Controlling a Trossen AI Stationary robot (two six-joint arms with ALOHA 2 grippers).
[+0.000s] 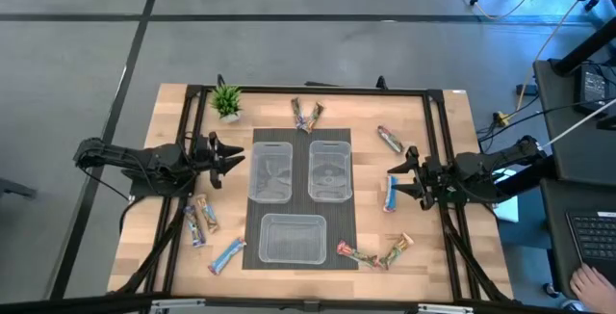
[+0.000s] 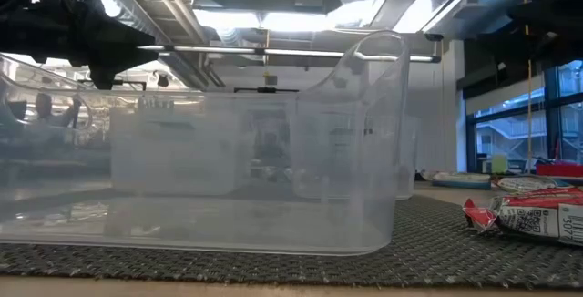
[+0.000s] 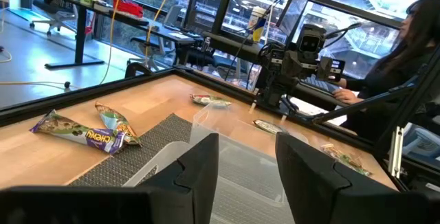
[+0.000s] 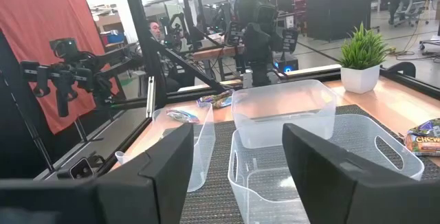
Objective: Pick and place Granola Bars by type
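Several wrapped granola bars lie flat on the wooden table around three clear bins. Two lie at the far edge (image 1: 306, 114), one right of the bins (image 1: 390, 139), a blue-white one (image 1: 391, 193), two at the near right (image 1: 358, 253) (image 1: 397, 250), two at the left (image 1: 200, 220) and a blue one (image 1: 227, 254). My left gripper (image 1: 231, 157) (image 3: 247, 176) hovers open just left of the far-left bin. My right gripper (image 1: 397, 181) (image 4: 237, 162) hovers open right of the bins, above and beside the blue-white bar. Neither touches anything.
The three clear bins (image 1: 271, 170) (image 1: 330, 169) (image 1: 294, 238) stand on a dark mat (image 1: 252, 247). A small green potted plant (image 1: 227, 102) stands at the far left. A black frame edges the table. A person sits at a desk to the right (image 3: 405, 38).
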